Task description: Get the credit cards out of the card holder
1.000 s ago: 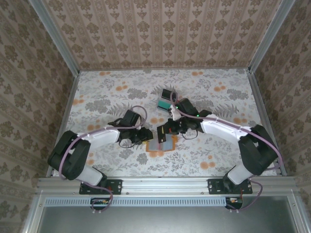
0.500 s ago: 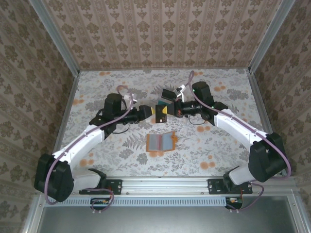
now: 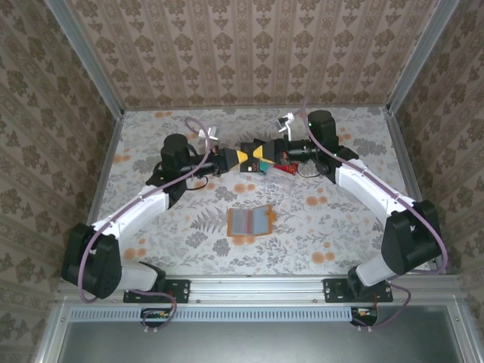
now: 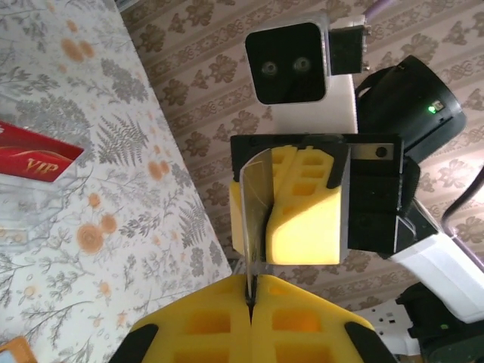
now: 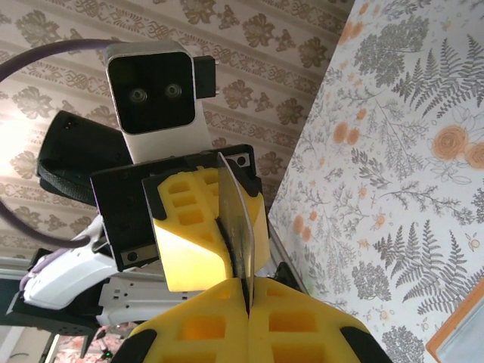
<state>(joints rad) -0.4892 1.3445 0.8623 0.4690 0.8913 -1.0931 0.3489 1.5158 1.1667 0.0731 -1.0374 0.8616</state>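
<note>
Both grippers meet tip to tip above the far middle of the table. My left gripper (image 3: 241, 156) (image 4: 253, 291) and right gripper (image 3: 260, 153) (image 5: 248, 293) are each shut on opposite edges of one thin dark credit card (image 4: 257, 219) (image 5: 237, 219), held roughly level between them. The orange card holder (image 3: 251, 220) lies open flat on the table nearer the arm bases, apart from both grippers. A red card marked VIP (image 4: 34, 157) rests in a clear plastic tray (image 3: 283, 181). Just under the joined grippers lies a teal card (image 3: 249, 167).
Patterned walls close off the back and both sides, with metal rails (image 3: 113, 162) along the table's edges. The flowered tabletop (image 3: 181, 227) lies open around the holder. Both arms arch in from the sides towards the centre.
Both arms swung from near the holder up to the far middle, the right one carrying the card. The left gripper opened, then shut on the card's other edge.
</note>
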